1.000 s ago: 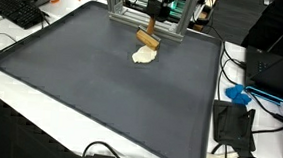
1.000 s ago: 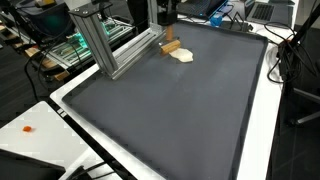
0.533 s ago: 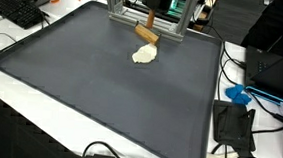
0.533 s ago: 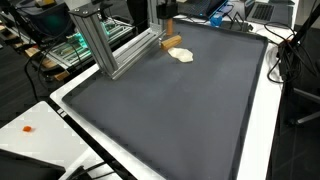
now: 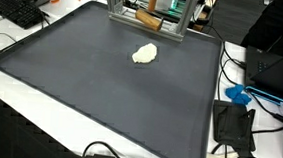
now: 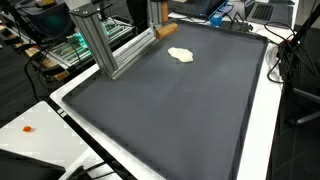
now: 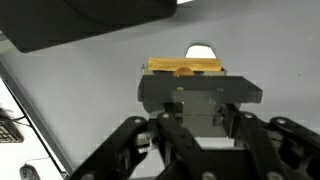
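Observation:
A small wooden roller point(image 5: 148, 21) hangs above the far end of the dark grey mat point(image 5: 101, 86), with my gripper point(image 5: 152, 12) shut on its handle from above. In the wrist view the roller point(image 7: 185, 68) sits crosswise beyond the dark fingers of the gripper point(image 7: 188, 78). A cream, dough-like lump point(image 5: 144, 54) lies flat on the mat below and in front of the roller, apart from it. From the wrist it shows as a pale patch point(image 7: 200, 50) just past the roller. In an exterior view the roller point(image 6: 166, 31) hovers left of the lump point(image 6: 181, 54).
An aluminium frame point(image 5: 121, 9) stands at the mat's far edge, close behind the gripper; it also shows in the other view point(image 6: 105, 45). A keyboard point(image 5: 16, 10) lies off the mat. A blue object point(image 5: 239, 94) and a black device point(image 5: 233, 126) with cables lie beside the mat.
The gripper has risen and drawn back toward the frame with the wooden roller in it. The roller has left the lump's edge; the lump has stayed put.

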You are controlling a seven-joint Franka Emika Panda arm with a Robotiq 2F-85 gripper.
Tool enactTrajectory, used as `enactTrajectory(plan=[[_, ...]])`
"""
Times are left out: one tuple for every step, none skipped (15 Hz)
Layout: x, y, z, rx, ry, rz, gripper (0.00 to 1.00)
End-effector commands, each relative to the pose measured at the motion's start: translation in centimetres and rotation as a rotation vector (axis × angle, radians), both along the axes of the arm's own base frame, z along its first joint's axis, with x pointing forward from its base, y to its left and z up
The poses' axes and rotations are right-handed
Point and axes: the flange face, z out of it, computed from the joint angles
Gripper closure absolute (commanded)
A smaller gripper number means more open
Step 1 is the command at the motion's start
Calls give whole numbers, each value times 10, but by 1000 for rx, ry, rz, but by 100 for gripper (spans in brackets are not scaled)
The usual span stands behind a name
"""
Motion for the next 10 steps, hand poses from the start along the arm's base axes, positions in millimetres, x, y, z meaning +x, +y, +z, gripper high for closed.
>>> enactTrajectory(plan=[[-16,-5,25,35,19,11,78],[-19,-5,31,41,26,16,78],[-22,-6,34,43,31,19,78],[-26,-6,39,49,37,26,78],[-29,-6,43,60,45,32,78],[-33,-6,45,60,55,39,78],[-37,-5,48,71,63,48,78],[-41,-5,50,77,72,54,78],[-45,-5,52,82,81,61,78],[-50,-4,54,87,88,68,78]])
